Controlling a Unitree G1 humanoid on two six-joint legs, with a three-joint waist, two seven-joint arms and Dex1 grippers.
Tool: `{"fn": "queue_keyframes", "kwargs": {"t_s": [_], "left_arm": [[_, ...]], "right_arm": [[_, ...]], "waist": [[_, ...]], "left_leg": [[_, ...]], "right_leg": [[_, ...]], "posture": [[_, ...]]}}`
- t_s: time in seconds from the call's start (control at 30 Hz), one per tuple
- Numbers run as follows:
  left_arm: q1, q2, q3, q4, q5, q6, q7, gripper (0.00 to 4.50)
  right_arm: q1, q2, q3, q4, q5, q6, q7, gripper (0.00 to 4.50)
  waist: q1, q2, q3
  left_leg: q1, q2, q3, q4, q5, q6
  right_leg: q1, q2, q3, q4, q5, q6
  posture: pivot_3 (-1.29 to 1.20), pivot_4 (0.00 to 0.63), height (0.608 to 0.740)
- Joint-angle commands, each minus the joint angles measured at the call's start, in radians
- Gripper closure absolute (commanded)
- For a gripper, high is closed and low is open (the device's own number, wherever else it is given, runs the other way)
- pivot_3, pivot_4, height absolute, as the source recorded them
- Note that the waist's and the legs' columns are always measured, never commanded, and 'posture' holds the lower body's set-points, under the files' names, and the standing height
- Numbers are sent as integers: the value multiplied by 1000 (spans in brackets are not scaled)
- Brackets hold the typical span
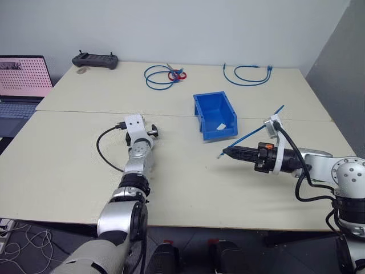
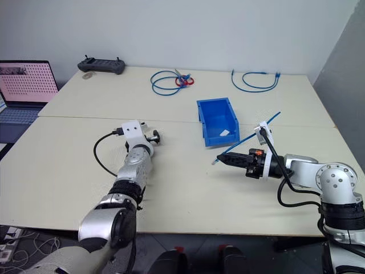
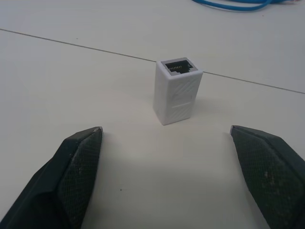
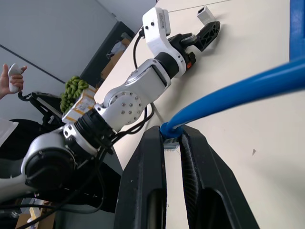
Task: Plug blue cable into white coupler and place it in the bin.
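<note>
White coupler [image 3: 177, 90] stands upright, port up, mid-frame; blue cable [image 1: 251, 133] slants at right; blue bin [image 1: 215, 116] sits centre.

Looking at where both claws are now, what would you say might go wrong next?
The white coupler stands upright on its small end between the open left claw fingers; an off-centre close could tip it over. The right claw pinches the blue cable just behind its plug, so the plug might twist when pushed into the port. The cable's free end sticks out beside the right wrist and may snag.
</note>
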Motion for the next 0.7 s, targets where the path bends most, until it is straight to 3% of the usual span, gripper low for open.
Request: {"fn": "queue_keyframes", "kwargs": {"t_s": [0.03,0.27,0.7], "left_arm": [[-69,20,7,81,3,-51,-17,15],[-130,50,19,156,12,-73,4,15],[-183,64,21,198,12,-80,-21,2657]], "right_arm": [[1,-15,-35,-40,-2,-1,9,4338],[6,-11,-46,-44,2,3,-3,4338],[12,-8,-62,-50,19,11,-29,4338]], "waist": [[0,0,0],[-1,-1,0],[0,-1,0]], "left_leg": [[0,0,0,0,0,0],[-3,0,0,0,0,0],[-4,0,0,1,0,0]], "right_leg": [[0,0,0,0,0,0],[-3,-1,1,1,1,0],[-5,-2,0,1,1,0]], "posture": [[0,150,740],[0,150,740],[0,150,740]]}}
